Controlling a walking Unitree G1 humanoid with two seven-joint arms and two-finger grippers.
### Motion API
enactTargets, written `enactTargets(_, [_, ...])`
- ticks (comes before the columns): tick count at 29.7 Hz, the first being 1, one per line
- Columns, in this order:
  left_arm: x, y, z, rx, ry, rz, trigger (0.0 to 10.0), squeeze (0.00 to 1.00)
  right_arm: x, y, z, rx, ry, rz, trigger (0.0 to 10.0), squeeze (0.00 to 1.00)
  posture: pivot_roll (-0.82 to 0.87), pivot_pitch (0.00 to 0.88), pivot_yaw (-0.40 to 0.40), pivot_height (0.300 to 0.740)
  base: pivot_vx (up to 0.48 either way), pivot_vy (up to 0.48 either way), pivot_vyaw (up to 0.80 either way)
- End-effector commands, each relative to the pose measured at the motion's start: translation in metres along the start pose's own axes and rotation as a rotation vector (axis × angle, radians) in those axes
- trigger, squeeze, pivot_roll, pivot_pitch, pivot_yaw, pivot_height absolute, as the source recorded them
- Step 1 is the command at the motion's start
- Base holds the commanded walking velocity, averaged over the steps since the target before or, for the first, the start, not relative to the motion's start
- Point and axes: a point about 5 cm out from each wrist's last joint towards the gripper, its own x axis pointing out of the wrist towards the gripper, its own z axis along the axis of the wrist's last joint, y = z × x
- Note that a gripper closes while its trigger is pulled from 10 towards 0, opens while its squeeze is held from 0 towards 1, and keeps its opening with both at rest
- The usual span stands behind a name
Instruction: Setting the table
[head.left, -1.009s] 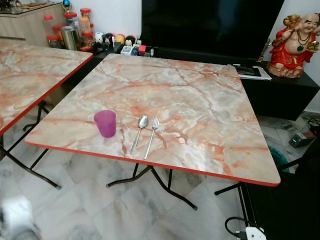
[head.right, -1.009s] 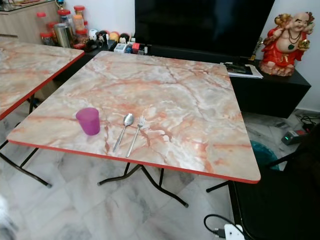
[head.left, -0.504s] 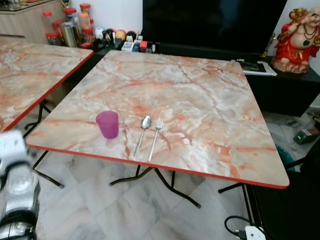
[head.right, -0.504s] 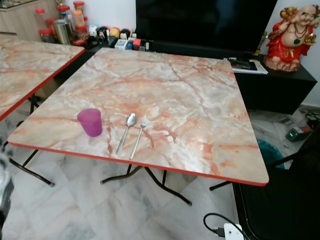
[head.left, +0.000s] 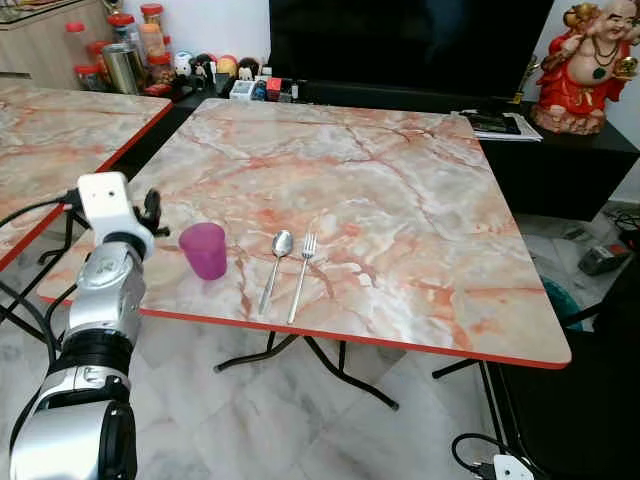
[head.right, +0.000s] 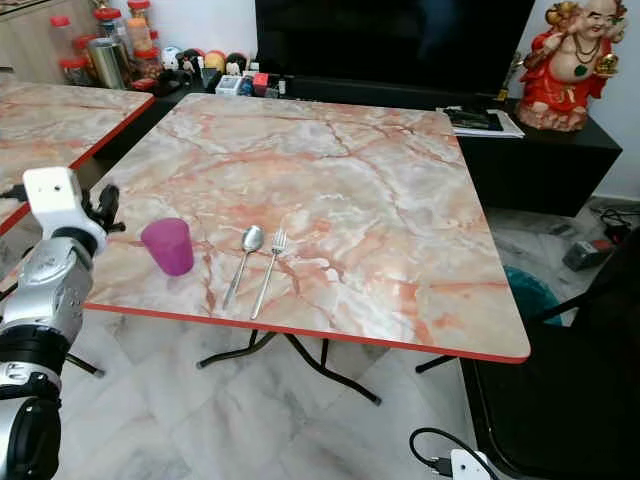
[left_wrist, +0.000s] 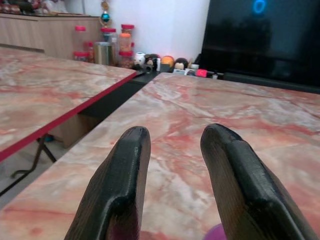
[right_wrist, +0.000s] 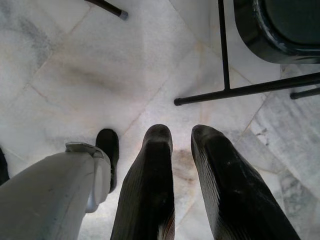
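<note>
A purple cup (head.left: 204, 250) stands upright near the front left of the marble-patterned table (head.left: 420, 200). To its right a spoon (head.left: 273, 268) and a fork (head.left: 299, 275) lie side by side. My left gripper (head.left: 152, 212) is raised at the table's left edge, just left of the cup and apart from it. In the left wrist view its fingers (left_wrist: 127, 165) stand open over the tabletop, and the cup's rim (left_wrist: 219, 233) peeks in below them. My right gripper (right_wrist: 175, 132) hangs idle over the floor, its fingers slightly apart and holding nothing.
A second marble table (head.left: 60, 130) stands close on the left. Behind are a dark TV (head.left: 400, 40), a low black cabinet with jars (head.left: 125, 50) and a red figurine (head.left: 590, 65). A black chair (head.left: 600, 400) and a cable plug (head.left: 505, 466) are at the right.
My left arm has risen into view from below and reached up to the table's left edge beside the cup. The camera has shifted a little. Cup, spoon and fork have not moved.
</note>
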Motion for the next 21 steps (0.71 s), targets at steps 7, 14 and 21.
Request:
enactTargets(7, [0.004, -0.001, 0.012, -0.028, 0.052, -0.017, 10.0, 0.00, 0.000, -0.002, 0.002, 0.037, -0.011, -0.014, 10.0, 0.00, 0.04, 0.000, -0.022, 0.732, 0.000, 0.410, 0.00])
enactTargets(14, [0.009, -0.003, 0.019, -0.062, 0.179, -0.089, 10.0, 0.00, 0.000, -0.002, 0.003, 0.035, -0.008, -0.011, 10.0, 0.00, 0.05, 0.000, -0.021, 0.732, 0.000, 0.320, 0.00])
enactTargets(21, [0.007, -0.017, 0.027, -0.030, 0.157, -0.155, 10.0, 0.00, 0.000, -0.002, 0.003, 0.038, -0.010, -0.014, 10.0, 0.00, 0.05, 0.000, -0.020, 0.732, 0.000, 0.000, 0.00])
